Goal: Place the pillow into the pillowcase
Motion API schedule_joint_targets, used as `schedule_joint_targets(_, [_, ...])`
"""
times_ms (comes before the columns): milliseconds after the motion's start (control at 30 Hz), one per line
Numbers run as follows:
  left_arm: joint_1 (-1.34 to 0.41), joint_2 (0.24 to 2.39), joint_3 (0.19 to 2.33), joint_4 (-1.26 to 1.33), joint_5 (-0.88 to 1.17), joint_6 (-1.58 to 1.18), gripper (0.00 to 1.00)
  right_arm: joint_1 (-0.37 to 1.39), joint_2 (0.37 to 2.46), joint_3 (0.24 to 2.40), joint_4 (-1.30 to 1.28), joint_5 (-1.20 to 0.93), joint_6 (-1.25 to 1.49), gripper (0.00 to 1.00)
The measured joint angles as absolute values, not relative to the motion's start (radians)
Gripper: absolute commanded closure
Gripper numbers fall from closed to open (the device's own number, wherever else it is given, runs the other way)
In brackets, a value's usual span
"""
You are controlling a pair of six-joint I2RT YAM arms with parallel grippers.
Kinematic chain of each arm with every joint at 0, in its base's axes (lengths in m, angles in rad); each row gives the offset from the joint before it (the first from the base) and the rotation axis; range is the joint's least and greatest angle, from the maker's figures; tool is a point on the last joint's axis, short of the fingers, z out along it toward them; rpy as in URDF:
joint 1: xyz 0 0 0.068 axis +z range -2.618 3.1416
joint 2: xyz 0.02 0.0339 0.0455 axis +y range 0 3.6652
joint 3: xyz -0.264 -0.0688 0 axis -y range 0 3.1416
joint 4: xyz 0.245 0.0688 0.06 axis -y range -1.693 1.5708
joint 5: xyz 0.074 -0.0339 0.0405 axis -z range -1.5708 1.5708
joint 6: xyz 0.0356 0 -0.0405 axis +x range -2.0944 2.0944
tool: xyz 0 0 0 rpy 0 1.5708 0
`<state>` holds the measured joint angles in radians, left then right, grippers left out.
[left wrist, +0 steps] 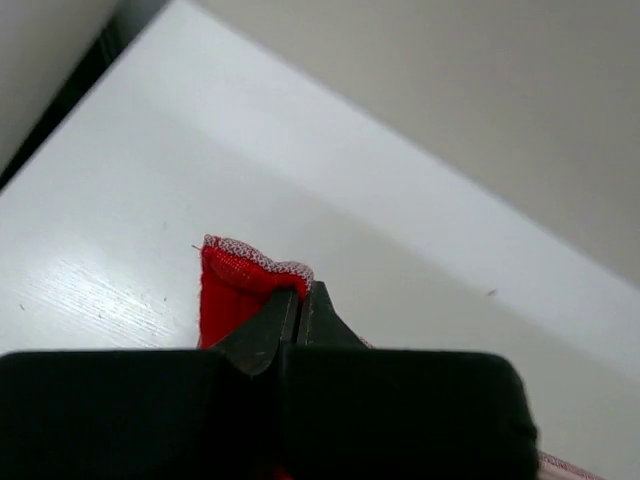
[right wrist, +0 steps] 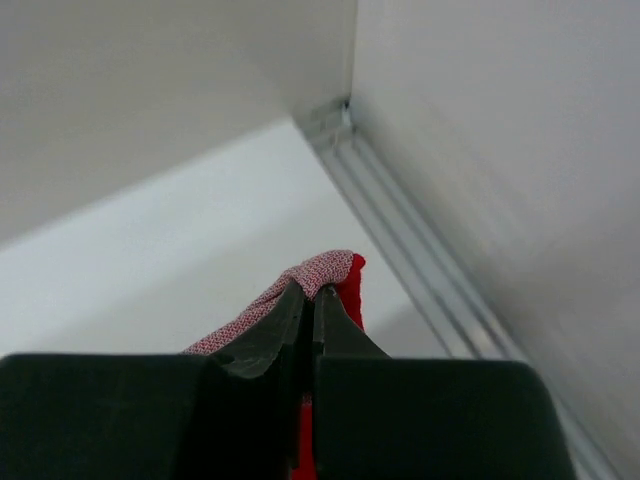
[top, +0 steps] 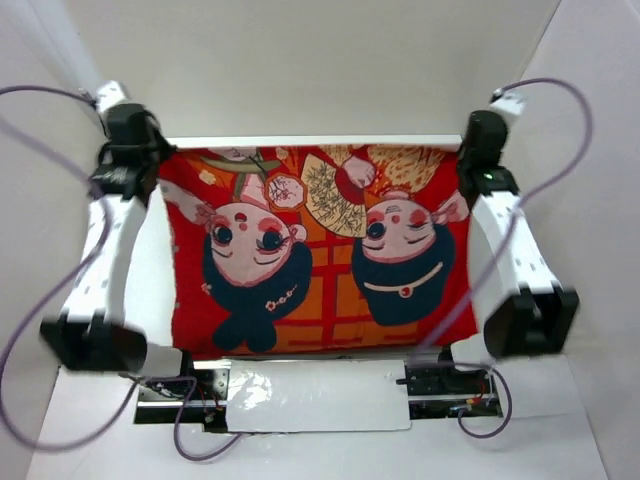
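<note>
Showing the pillowcase (top: 320,250) spread wide and printed side up in the air above the white bench (top: 570,430). Displaying two dark-haired cartoon faces side by side on red cloth, both upside down from the overhead camera, with an orange lattice toward the near edge and a fan motif toward the far edge.

Pinching the pillowcase's far-left corner with the left gripper (left wrist: 302,295) – jaws pressed together on a fold of red cloth, its pale stitched hem peeking out just beyond the tips. Pinching the far-right corner with the right gripper (right wrist: 312,295) in the same way – jaws closed tight on the cloth, exposing a speckled pink reverse on one side and bright red on the other. Holding those pinched corners well clear of the bench.

Reaching forward along the pillowcase's left and right edges with both arms, one on each side. Running just beyond its far edge, a thin white strip (top: 320,142). Lying just past its near edge, between the two arm bases, a glossy white plate (top: 320,395). Looping out to either side of the pillowcase, purple cables (top: 560,100). Passing beyond its far-right corner, a metal rail (right wrist: 400,230) at the foot of the pale walls (right wrist: 500,120).
</note>
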<state>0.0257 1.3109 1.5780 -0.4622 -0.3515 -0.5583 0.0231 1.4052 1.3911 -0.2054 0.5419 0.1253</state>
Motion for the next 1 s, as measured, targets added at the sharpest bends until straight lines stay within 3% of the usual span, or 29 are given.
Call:
schedule_joint_targets(33, [0.029, 1.425, 1.559, -0.443, -0.349, -0.552, 0.90, 0.021, 1.460, 1.380, -0.195, 0.527, 0.131, 0.94])
schedule_joint_targets(67, [0.031, 1.507, 1.560, -0.428, -0.341, -0.545, 0.81, 0.017, 1.538, 1.382, -0.192, 0.514, 0.138, 0.82])
schedule_joint_targets(100, [0.035, 1.593, 1.566, -0.414, -0.329, -0.535, 0.72, 0.017, 1.625, 1.393, -0.187, 0.494, 0.144, 0.45])
schedule_joint_targets(133, [0.041, 1.695, 1.607, -0.427, -0.310, -0.522, 0.60, 0.017, 1.712, 1.417, -0.183, 0.485, 0.149, 0.25])
schedule_joint_targets(167, [0.051, 1.813, 1.680, -0.441, -0.300, -0.504, 0.49, 0.015, 1.804, 1.461, -0.183, 0.487, 0.146, 0.11])
schedule_joint_targets(200, [0.065, 1.930, 1.774, -0.463, -0.284, -0.492, 0.49, 0.010, 1.888, 1.514, -0.189, 0.490, 0.147, 0.00])
schedule_joint_targets(267, [0.100, 2.167, 2.051, -0.558, -0.265, -0.484, 0.47, -0.001, 2.043, 1.664, -0.231, 0.504, 0.140, 0.00])
schedule_joint_targets(300, [0.117, 2.269, 2.188, -0.579, -0.260, -0.477, 0.33, -0.001, 2.103, 1.742, -0.259, 0.514, 0.138, 0.00])
schedule_joint_targets(333, [0.131, 2.332, 2.280, -0.604, -0.257, -0.474, 0.00, -0.003, 2.136, 1.797, -0.281, 0.524, 0.138, 0.00])
schedule_joint_targets(400, [0.155, 2.354, 2.310, -0.630, -0.248, -0.471, 0.00, -0.002, 2.142, 1.846, -0.315, 0.538, 0.139, 0.00])
schedule_joint_targets(633, [0.176, 1.945, 1.893, -0.553, -0.173, -0.469, 0.00, -0.015, 1.879, 1.770, -0.375, 0.408, 0.199, 0.00])
schedule_joint_targets(800, [0.132, 1.612, 1.715, -0.500, -0.159, -0.474, 0.00, -0.020, 1.539, 1.530, -0.352, 0.280, 0.259, 0.00])
schedule_joint_targets(1000, [0.054, 1.158, 1.224, -0.482, -0.149, -0.528, 0.00, -0.013, 1.210, 1.177, -0.337, 0.183, 0.318, 0.00])
